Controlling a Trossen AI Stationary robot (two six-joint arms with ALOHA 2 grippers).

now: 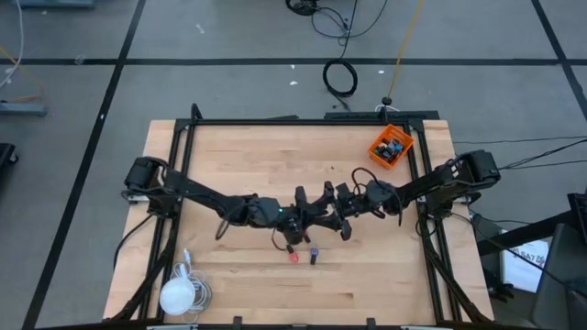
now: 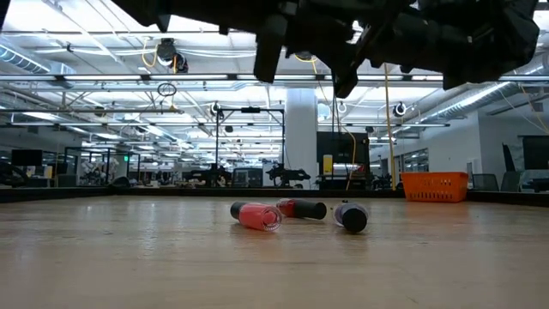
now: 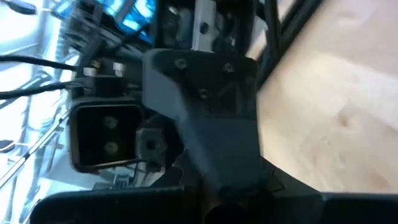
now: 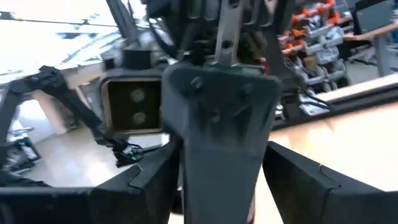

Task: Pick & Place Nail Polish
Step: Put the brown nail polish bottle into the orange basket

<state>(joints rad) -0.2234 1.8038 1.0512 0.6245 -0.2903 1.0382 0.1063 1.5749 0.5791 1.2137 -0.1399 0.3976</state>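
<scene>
Above the table's middle, the left gripper (image 1: 307, 209) is closed and the right gripper (image 1: 337, 213) faces it, jaw state unclear. Three nail polish bottles (image 2: 257, 215) lie toppled below: light, smooth glass, likely to roll; best pinched across the body.
</scene>
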